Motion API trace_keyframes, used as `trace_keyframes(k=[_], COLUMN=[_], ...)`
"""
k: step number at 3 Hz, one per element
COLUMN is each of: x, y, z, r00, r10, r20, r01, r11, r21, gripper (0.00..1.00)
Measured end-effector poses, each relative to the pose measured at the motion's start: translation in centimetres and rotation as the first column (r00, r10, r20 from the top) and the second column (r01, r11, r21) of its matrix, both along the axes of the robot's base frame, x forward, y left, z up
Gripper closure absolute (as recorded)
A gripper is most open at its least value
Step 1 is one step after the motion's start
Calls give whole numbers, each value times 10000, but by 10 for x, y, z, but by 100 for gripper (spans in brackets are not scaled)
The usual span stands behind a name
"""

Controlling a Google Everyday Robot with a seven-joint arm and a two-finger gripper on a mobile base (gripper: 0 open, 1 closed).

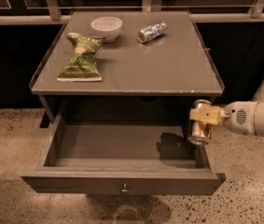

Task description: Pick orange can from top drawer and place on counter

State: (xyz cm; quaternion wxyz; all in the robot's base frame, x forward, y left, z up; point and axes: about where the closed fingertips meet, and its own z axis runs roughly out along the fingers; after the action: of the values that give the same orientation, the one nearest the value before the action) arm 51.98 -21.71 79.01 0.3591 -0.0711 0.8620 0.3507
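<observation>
My gripper (201, 117) reaches in from the right on a white arm and is shut on the orange can (199, 129), a dark can with copper markings and a silver top. The can hangs upright above the right edge of the open top drawer (122, 146), lifted off its floor, with its shadow on the drawer bottom. The drawer front has a small round knob (124, 188). The counter (136, 62) lies above and to the left of the can.
On the counter are a white bowl (106, 27), a green snack bag (81, 58) and a silver-and-blue can (152, 31) lying on its side. A railing runs behind the counter. Speckled floor surrounds the cabinet.
</observation>
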Motion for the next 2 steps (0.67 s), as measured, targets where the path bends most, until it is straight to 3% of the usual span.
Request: trace_keyframes(k=[1,2], x=[-15,-1], y=[10,23], z=[41,89], r00=[9956,9803], r10=[132,616], r20=[933,1877], r01=[-118,-488], r11=[9998,9962], r21=[-151,-720], gripper=[100,100])
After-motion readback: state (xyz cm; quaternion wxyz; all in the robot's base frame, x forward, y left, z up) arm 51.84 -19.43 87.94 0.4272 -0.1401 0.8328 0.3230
